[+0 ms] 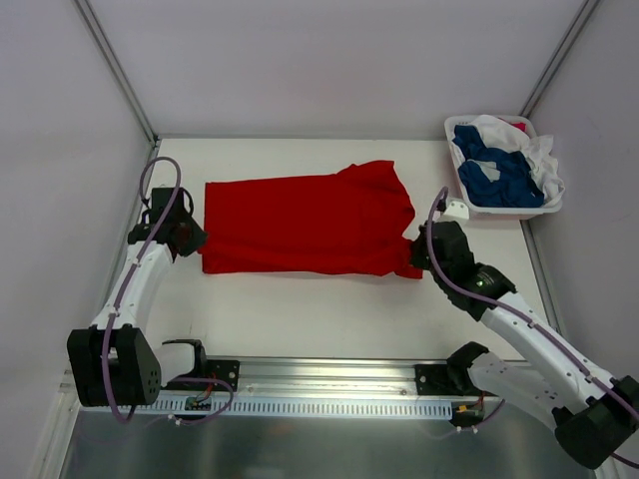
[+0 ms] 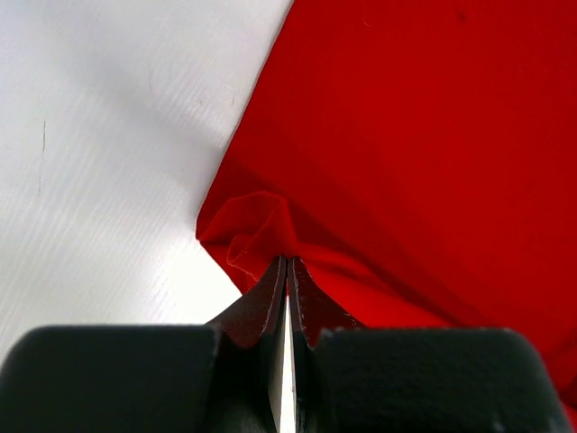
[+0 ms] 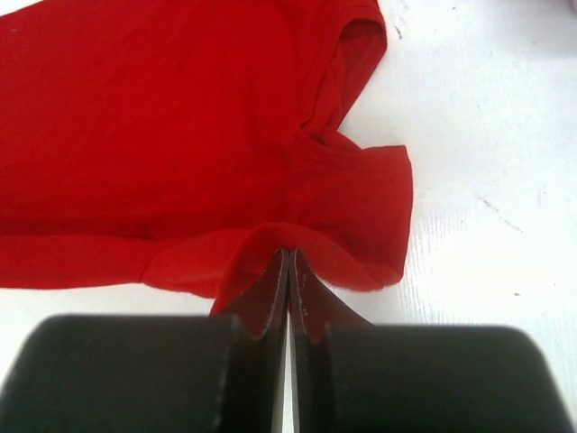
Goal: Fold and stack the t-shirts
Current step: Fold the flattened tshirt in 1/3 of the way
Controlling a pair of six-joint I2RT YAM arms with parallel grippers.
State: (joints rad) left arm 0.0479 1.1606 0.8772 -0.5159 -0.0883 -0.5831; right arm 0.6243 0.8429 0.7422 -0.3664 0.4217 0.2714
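A red t-shirt (image 1: 305,223) lies spread flat across the middle of the table, its hem to the left and its sleeves to the right. My left gripper (image 1: 196,239) is shut on the shirt's near left hem corner (image 2: 257,230), and the cloth bunches at the closed fingertips. At the shirt's near right side, my right gripper (image 1: 415,255) is shut on the edge by the near sleeve (image 3: 361,216), with the cloth pinched into a small arch over the tips. Dark blue and white t-shirts (image 1: 496,170) lie crumpled in the basket.
A white plastic basket (image 1: 504,212) stands at the back right corner of the table. White walls close in the left, back and right sides. A metal rail (image 1: 329,384) with the arm bases runs along the near edge.
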